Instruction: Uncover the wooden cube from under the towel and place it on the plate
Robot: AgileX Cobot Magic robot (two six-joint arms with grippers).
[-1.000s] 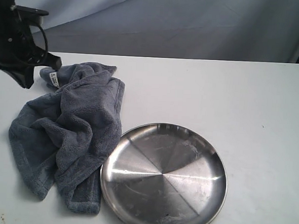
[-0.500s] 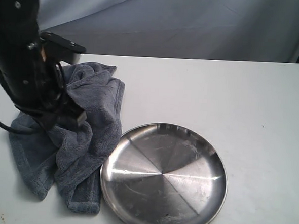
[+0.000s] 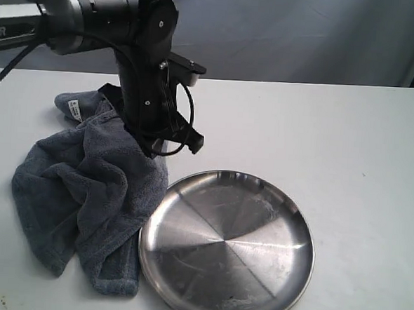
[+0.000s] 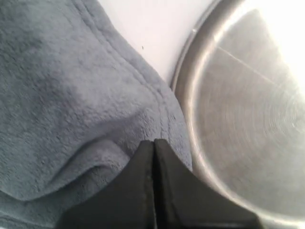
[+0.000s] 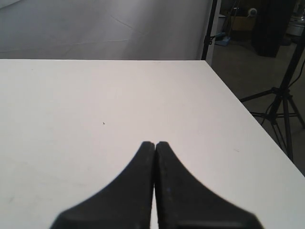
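Observation:
The dark blue-grey towel point(image 3: 86, 183) lies crumpled on the white table, left of the steel plate point(image 3: 226, 247), and its edge touches the plate's rim. The wooden cube is hidden. My left gripper point(image 4: 154, 141) is shut with nothing between its jaws. It hangs over the towel point(image 4: 71, 86) near the hem that faces the plate point(image 4: 238, 109). In the exterior view the black left arm point(image 3: 145, 74) reaches down over the towel's upper right part. My right gripper point(image 5: 155, 143) is shut and empty over bare table, and it does not show in the exterior view.
A small white tag point(image 3: 75, 110) sits at the towel's far corner. In the right wrist view the table's edge point(image 5: 238, 105) drops off to a floor with light-stand legs point(image 5: 281, 95). A grey backdrop point(image 3: 285, 33) hangs behind the table.
The left arm has swung from the far left edge across the towel to its right side next to the plate. The towel and the plate lie as before.

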